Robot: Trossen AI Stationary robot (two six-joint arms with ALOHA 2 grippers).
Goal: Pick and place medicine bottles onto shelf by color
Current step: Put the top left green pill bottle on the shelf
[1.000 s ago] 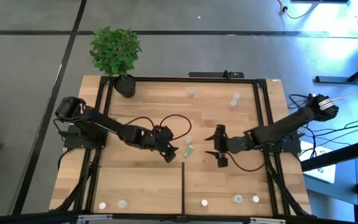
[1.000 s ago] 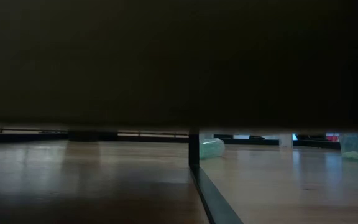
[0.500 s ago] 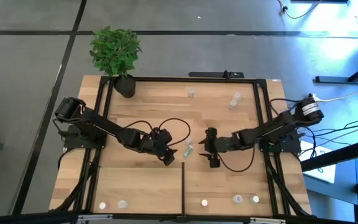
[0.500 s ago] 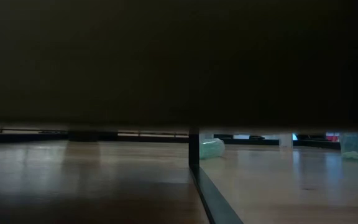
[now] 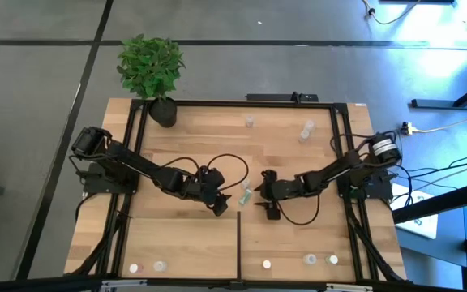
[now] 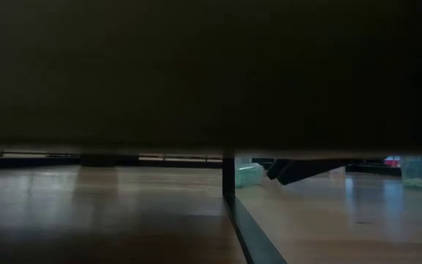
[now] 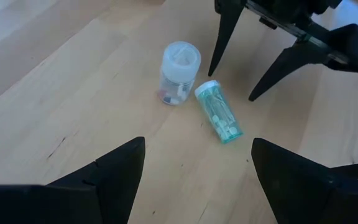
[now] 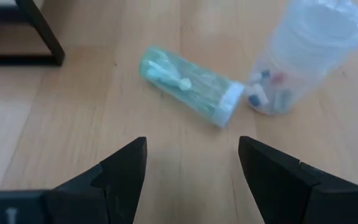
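Two medicine bottles sit mid-shelf. A clear one [image 7: 179,73] with a white top stands upright [image 8: 303,59]. A green-tinted one [image 7: 219,112] lies on its side [image 8: 191,84] just beside it. My left gripper [image 5: 227,199] is open left of them, its fingers [image 7: 114,180] short of both. My right gripper [image 5: 263,195] is open on their right, low over the shelf [image 5: 185,154], its fingers [image 8: 120,171] pointing at the green bottle [image 5: 246,195]. One dark right finger [image 6: 299,170] shows beside that bottle [image 6: 249,174] in the low view.
A potted plant [image 5: 163,109] stands at the far left corner. Two bottles [image 5: 250,122] [image 5: 306,130] stand near the far rail. Several more line the near edge [image 5: 160,265] [image 5: 310,259], either side of the black divider bar [image 5: 239,243]. Black rails frame the shelf.
My right gripper has come down and moved toward the table's left, closing in on the two middle bottles; its finger now shows in the low view. It has stayed open. The bottles have not moved.
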